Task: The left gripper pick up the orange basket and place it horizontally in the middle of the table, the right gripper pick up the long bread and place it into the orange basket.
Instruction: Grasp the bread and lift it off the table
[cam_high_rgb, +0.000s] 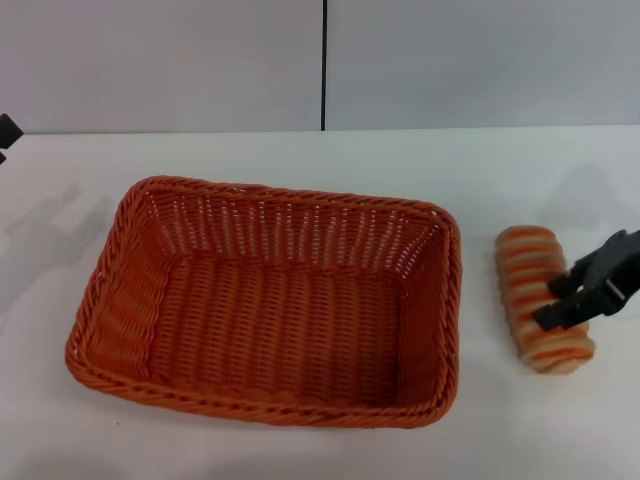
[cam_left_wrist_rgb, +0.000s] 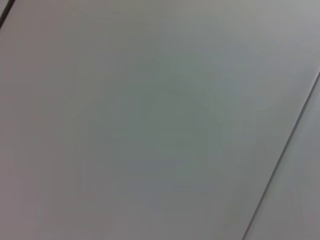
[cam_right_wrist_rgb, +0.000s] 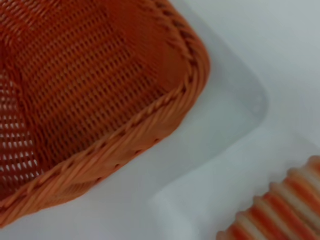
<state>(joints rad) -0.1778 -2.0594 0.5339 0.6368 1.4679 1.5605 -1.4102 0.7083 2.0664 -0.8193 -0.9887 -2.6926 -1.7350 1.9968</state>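
The orange basket (cam_high_rgb: 270, 300) lies lengthwise across the middle of the white table (cam_high_rgb: 300, 455), with nothing in it. To its right rests the long bread (cam_high_rgb: 535, 290), cream with orange stripes, apart from the basket's rim. My right gripper (cam_high_rgb: 565, 297) comes in from the right edge, open, with its black fingertips over the loaf's right side. The right wrist view shows a basket corner (cam_right_wrist_rgb: 100, 100) and one end of the bread (cam_right_wrist_rgb: 280, 215). A black bit of my left gripper (cam_high_rgb: 6, 133) shows at the far left edge, away from the basket.
A pale grey wall (cam_high_rgb: 160, 60) with a dark vertical seam (cam_high_rgb: 324, 65) runs behind the table. The left wrist view holds only that wall (cam_left_wrist_rgb: 150, 120). Bare tabletop lies left of the basket and around the loaf.
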